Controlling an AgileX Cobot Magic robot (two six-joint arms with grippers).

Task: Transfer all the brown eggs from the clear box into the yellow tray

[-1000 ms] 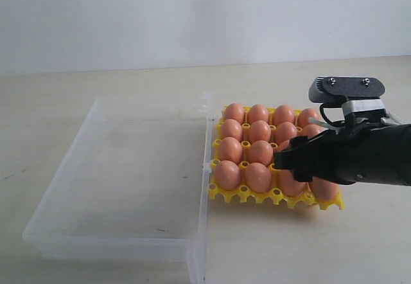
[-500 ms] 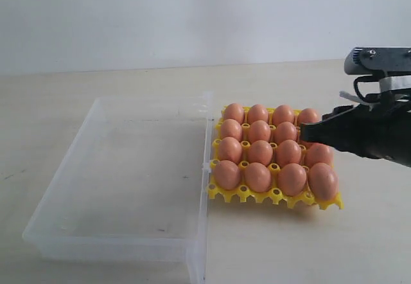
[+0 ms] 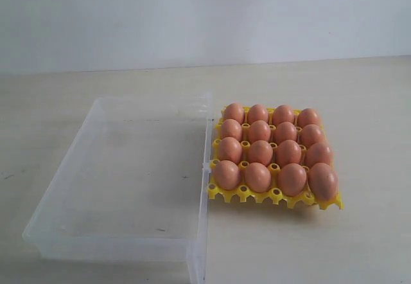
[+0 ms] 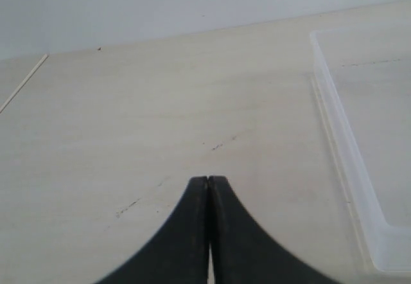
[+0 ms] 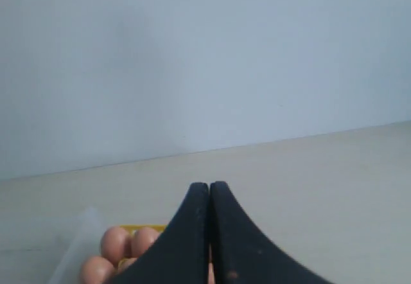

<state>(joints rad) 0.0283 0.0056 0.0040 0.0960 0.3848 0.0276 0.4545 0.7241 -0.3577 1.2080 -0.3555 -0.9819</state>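
Sixteen eggs [image 3: 260, 152] sit in the tray [image 3: 257, 196], four rows of four, one to a cup, each standing on end. They are all the same matte orange-brown. The tray lies flat on the pale tabletop [image 3: 359, 97], close against the right-hand wall of the box [image 3: 201, 187]; I cannot tell whether the two touch. The box is see-through, shallow and larger than the tray, and its long side runs away from me toward the white wall [image 3: 205, 14]. Its floor shows a few faint scuffs.

The left hand [image 4: 208, 182] is pinched tight, its two black fingers pressed flat together with nothing between them. It hangs over bare tabletop with a wall of the box off to one side. The right hand [image 5: 209, 186] is pinched tight in the same way and holds nothing. A few eggs and a strip of yellow tray show beside its fingers.
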